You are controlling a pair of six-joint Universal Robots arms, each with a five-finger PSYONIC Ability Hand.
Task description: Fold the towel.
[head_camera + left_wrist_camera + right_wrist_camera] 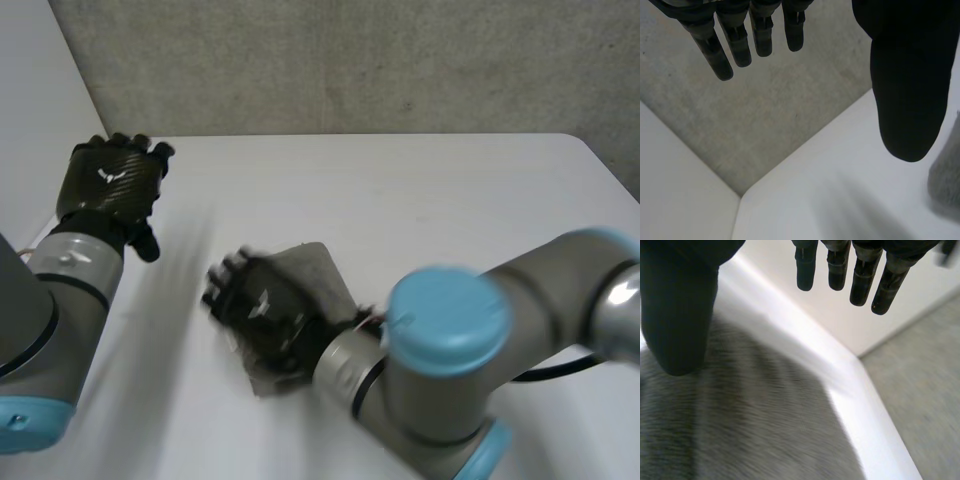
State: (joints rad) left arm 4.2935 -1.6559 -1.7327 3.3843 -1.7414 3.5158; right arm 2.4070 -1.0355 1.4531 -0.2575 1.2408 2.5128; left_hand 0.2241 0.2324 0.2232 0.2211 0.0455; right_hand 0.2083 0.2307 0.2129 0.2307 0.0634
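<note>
A small folded grey towel (316,264) lies in the middle of the white table (430,200). My right hand (262,305) hovers flat over it and hides most of it. In the right wrist view the right hand's fingers (865,275) are straight and spread from the thumb, with the towel (740,430) under the palm and nothing pinched. My left hand (108,182) is raised at the table's far left corner, away from the cloth. Its fingers (732,42) are straight and empty, and a bit of the towel (947,175) shows beyond its thumb.
The table's far edge (360,135) meets a grey concrete surface (350,60). A white panel (35,90) stands at the far left. Bare tabletop stretches to the right of the towel. My right arm (450,350) crosses the near right part of the table.
</note>
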